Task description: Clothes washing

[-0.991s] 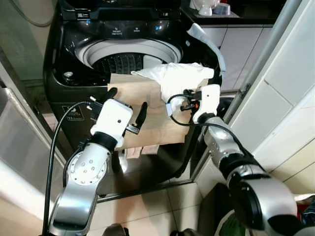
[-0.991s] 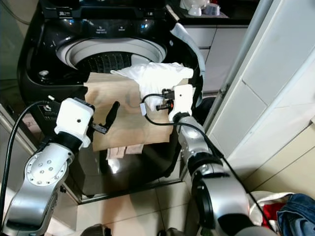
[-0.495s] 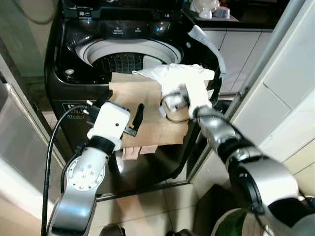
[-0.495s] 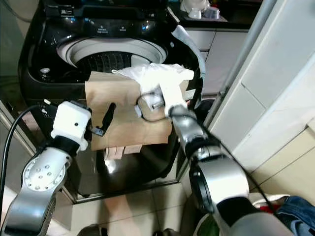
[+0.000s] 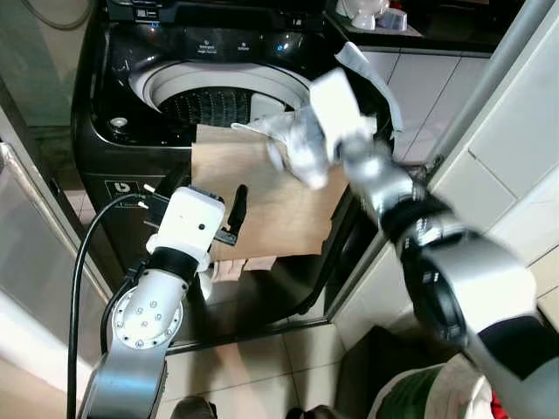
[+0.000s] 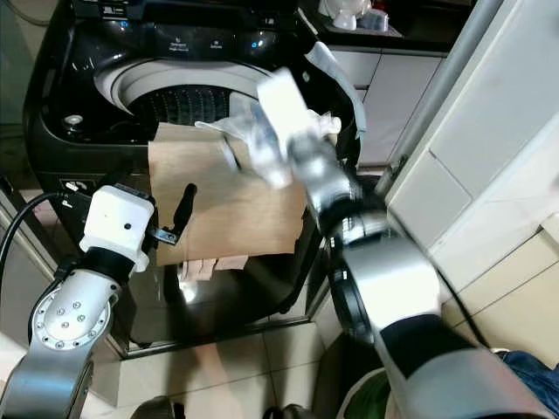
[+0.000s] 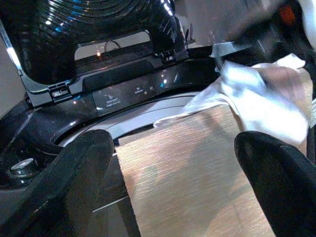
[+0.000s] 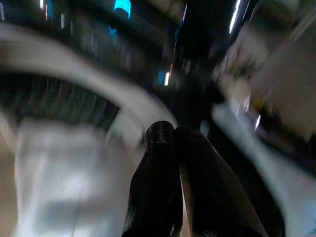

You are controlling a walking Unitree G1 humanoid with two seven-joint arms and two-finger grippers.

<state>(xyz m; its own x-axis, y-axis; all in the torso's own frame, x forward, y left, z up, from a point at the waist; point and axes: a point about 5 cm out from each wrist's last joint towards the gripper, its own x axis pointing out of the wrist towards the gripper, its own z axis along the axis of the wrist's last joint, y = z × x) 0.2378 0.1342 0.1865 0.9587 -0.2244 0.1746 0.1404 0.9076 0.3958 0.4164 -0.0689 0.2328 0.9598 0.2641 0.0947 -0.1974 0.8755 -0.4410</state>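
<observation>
The right gripper point(image 8: 170, 136) has its two black fingers pressed together with nothing seen between them, and it is up over the front right corner of the washing machine point(image 5: 131, 105), just above the white cloth point(image 5: 301, 144). The picture of this arm is blurry, so I cannot tell if it touches the cloth. The left gripper point(image 7: 173, 163) has its fingers spread wide and holds nothing; it sits in front of the machine's front edge, pointing at the brown cloth point(image 5: 262, 201). The brown cloth hangs over the front edge of the machine and down its front side. The white cloth lies bunched on top of it at the front right corner, with one end reaching toward the drum point(image 5: 214, 105). The drum is open, and I see no clothes inside it. The clothes could slip off the front edge and fall to the floor point(image 5: 253, 367) if a gripper pushes them the wrong way, because so much of the brown cloth already hangs outside.
</observation>
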